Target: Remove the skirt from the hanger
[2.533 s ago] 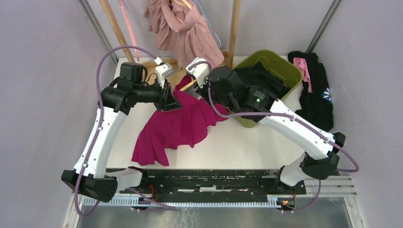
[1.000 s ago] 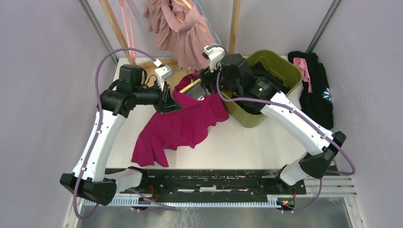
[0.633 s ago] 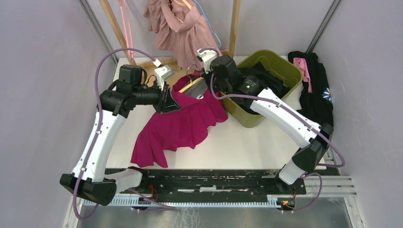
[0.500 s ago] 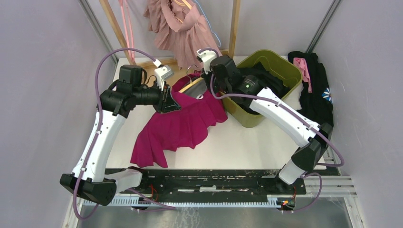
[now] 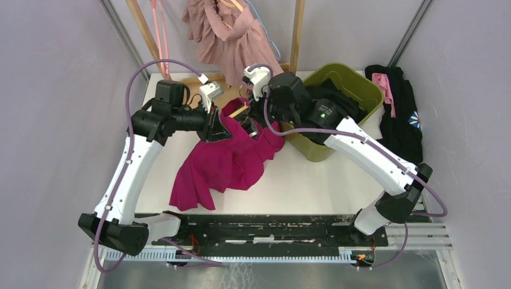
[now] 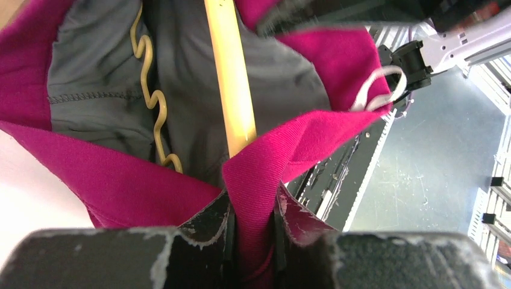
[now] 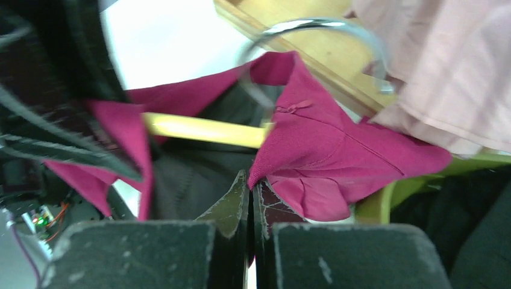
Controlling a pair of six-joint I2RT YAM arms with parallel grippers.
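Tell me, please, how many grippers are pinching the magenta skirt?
2: the left gripper clamps the skirt at its waistband, the right gripper pinches it beside the hanger; none hidden.

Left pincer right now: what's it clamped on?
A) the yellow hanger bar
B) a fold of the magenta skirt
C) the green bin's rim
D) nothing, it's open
B: in the left wrist view the left pincer is closed on a fold of the skirt, while the hanger bar lies beyond it, not between its fingers.
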